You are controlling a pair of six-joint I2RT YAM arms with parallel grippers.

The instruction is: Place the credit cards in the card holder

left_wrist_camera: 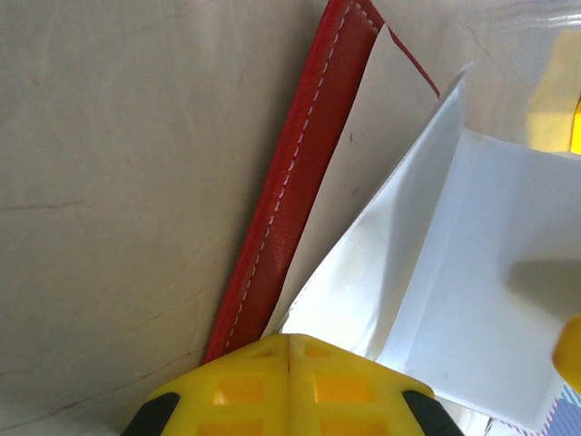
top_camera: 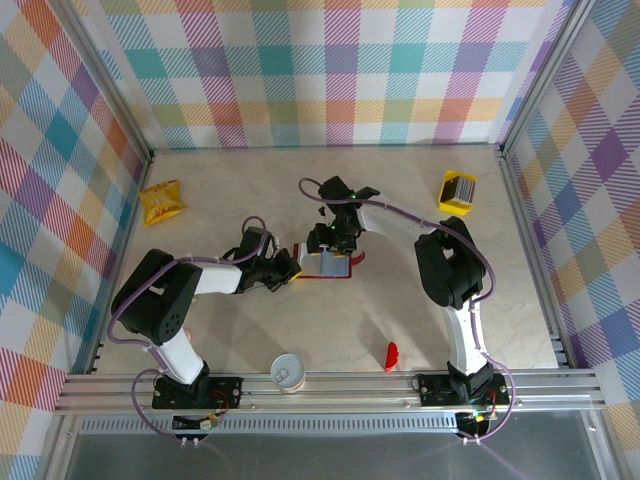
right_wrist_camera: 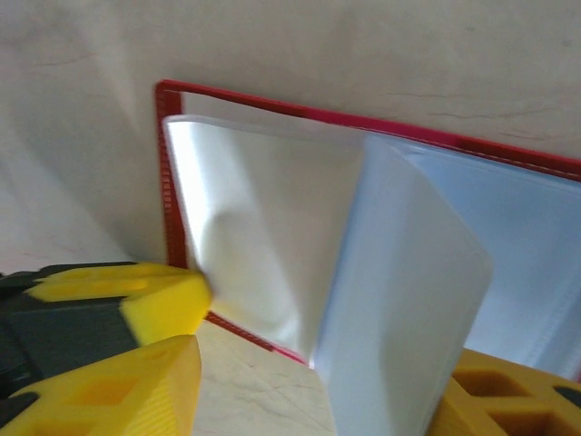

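Note:
The dark-red card holder (top_camera: 338, 273) lies open mid-table, its clear sleeves fanned up. In the left wrist view its red stitched cover (left_wrist_camera: 290, 182) runs diagonally, and my left gripper (left_wrist_camera: 289, 340) has its yellow tips pressed together on the corner of a sleeve (left_wrist_camera: 363, 272). My left gripper (top_camera: 289, 266) sits at the holder's left edge. My right gripper (top_camera: 336, 240) hovers over the holder's far side. It (right_wrist_camera: 318, 400) is open, with an upright sleeve (right_wrist_camera: 399, 300) leaning beside its right finger (right_wrist_camera: 508, 400). The credit cards (top_camera: 457, 191), yellow with stripes, lie at the back right, away from both grippers.
A crinkled yellow snack packet (top_camera: 162, 202) lies at the back left. A white paper cup (top_camera: 287, 372) stands near the front rail, and a small bright-red curved piece (top_camera: 391, 355) lies to its right. Checkered walls enclose the table on three sides.

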